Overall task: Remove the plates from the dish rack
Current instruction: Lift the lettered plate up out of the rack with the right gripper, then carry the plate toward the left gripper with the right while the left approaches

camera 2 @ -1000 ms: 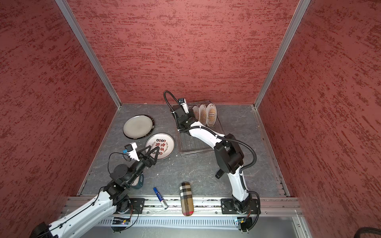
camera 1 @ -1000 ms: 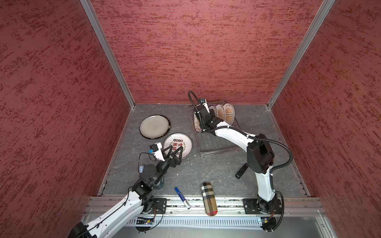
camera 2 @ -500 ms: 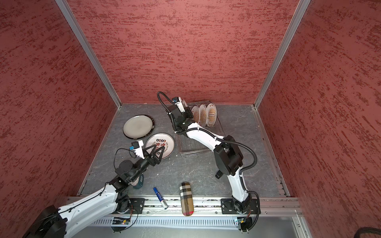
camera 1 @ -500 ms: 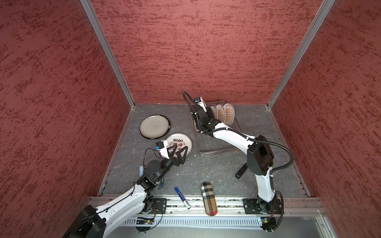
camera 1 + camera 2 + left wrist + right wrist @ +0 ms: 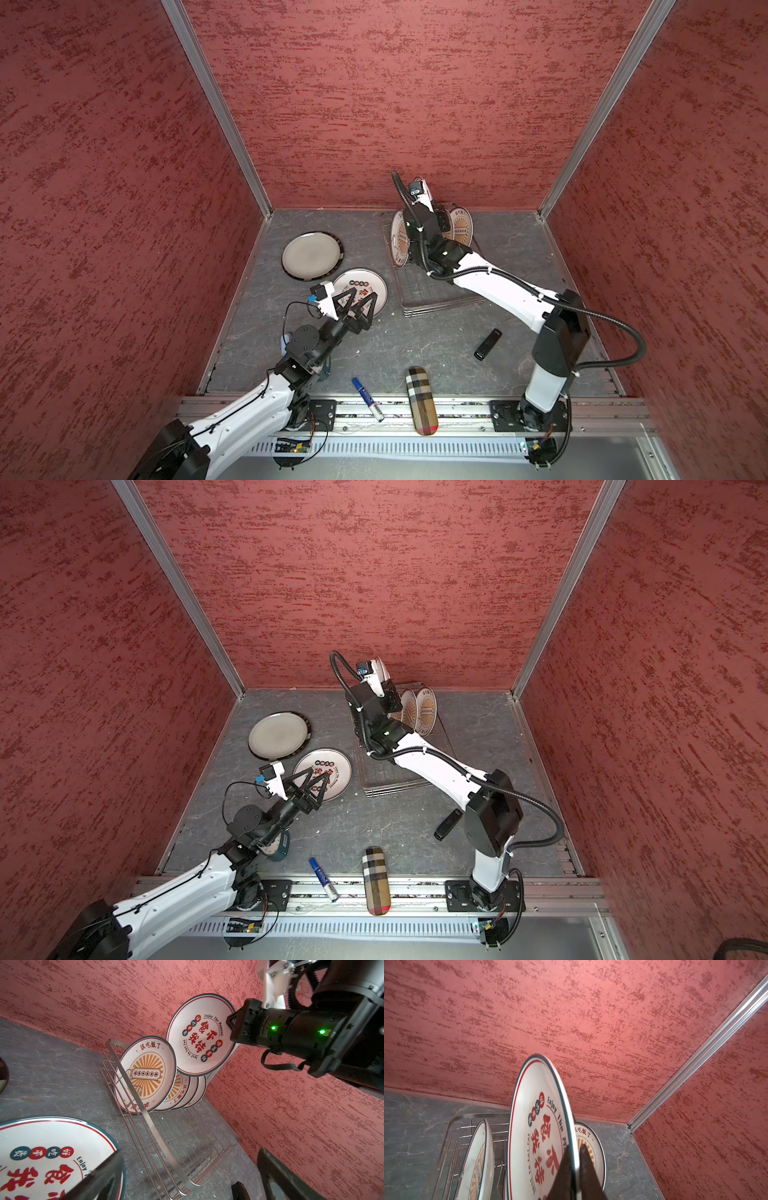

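Note:
My right gripper [image 5: 574, 1147] is shut on the rim of a white plate with red characters [image 5: 537, 1126]. It holds that plate [image 5: 199, 1034] upright above the silver wire dish rack [image 5: 187, 1136]. Several sunburst plates [image 5: 145, 1072] still stand in the rack [image 5: 436, 291] at its far end. A grey plate [image 5: 311, 254] and a second character plate [image 5: 361, 286] lie flat on the table to the left. My left gripper [image 5: 362, 295] hovers open over the near edge of that second plate, with nothing between its fingers.
A teal clock [image 5: 278, 848] sits under the left arm. A blue marker [image 5: 365, 392] and a plaid case [image 5: 422, 401] lie at the front edge. A black stick-shaped object [image 5: 488, 344] lies near the right arm's base. Red walls close in the back and sides.
The right gripper has raised the character plate up out of the rack. The left arm has barely moved, still over the plate on the table.

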